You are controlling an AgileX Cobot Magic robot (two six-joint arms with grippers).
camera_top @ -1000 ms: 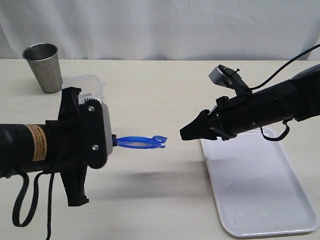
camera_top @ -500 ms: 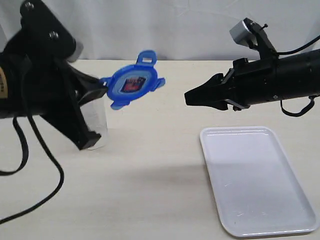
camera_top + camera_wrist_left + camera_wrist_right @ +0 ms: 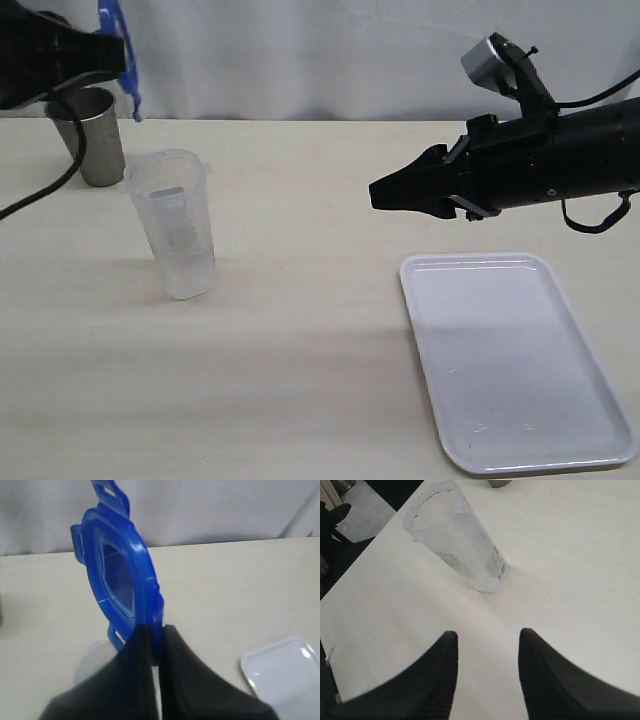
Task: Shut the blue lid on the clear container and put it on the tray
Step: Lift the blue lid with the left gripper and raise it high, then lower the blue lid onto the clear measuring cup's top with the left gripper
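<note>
Holding the blue lid (image 3: 131,88) by its rim, the left gripper (image 3: 120,55) was raised high at the far left of the scene, above the grey steel cup (image 3: 92,135). Its two black fingers (image 3: 142,650) were pressed almost together, with only the edge of the lid between them — a tight pinch. The lid stood on its edge, nearly upright, with one snap tab pointing up. In the left wrist view one face of it showed a raised rounded-square frame. The lid was in the air, well apart from the container and from the table (image 3: 300,330).

The clear container (image 3: 175,225) stood upright on the table with its mouth open. In the exterior view it was just in front of the steel cup and a little to the right of it, not touching it. It was well apart from the tray (image 3: 520,360), which lay flat on the right side of the table.

The right gripper (image 3: 378,195) hovered above the table between the container and the tray, and its tips pointed toward the container. Its fingers (image 3: 440,675) were spread apart and held nothing — in the right wrist view only bare table showed in the gap, and the container stood ahead of the tips, untouched.
</note>
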